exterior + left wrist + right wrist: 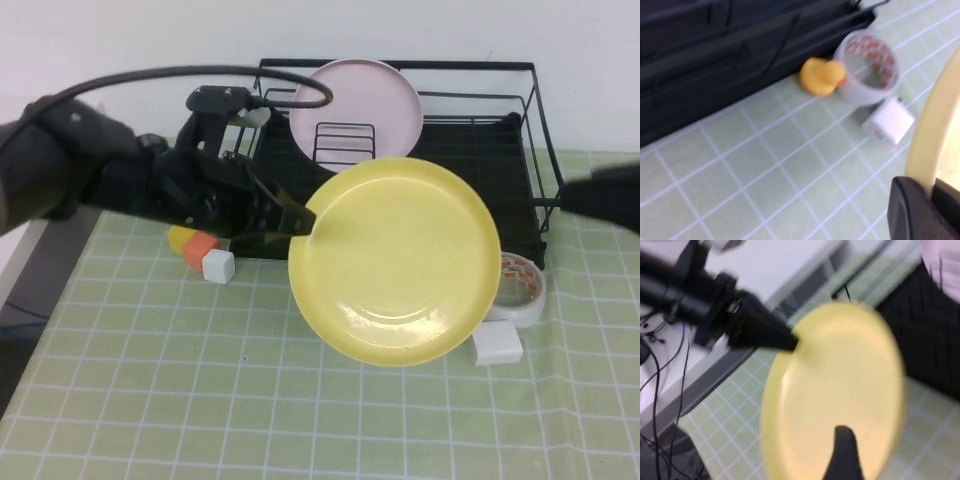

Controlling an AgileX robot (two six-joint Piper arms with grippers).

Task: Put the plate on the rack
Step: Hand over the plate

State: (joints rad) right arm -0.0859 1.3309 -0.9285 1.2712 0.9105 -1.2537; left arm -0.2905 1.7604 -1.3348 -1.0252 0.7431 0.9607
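Left gripper point(300, 220): pinching the plate point(395, 260) rim, holding it above the table point(150, 400), before the rack point(480, 150).
Right gripper point(842, 452): sitting at right edge; fingers cannot tell.
Writing: tape roll point(520, 285) print unreadable.

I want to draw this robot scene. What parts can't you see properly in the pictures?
- Right gripper: only one dark fingertip shows in the right wrist view; the high view's edge cuts the arm off.
- Rack: its front is hidden behind the yellow plate in the high view.
- Left gripper: jaws clamp the plate rim; the left wrist view cuts them off.
- Tape roll: partly behind the plate.
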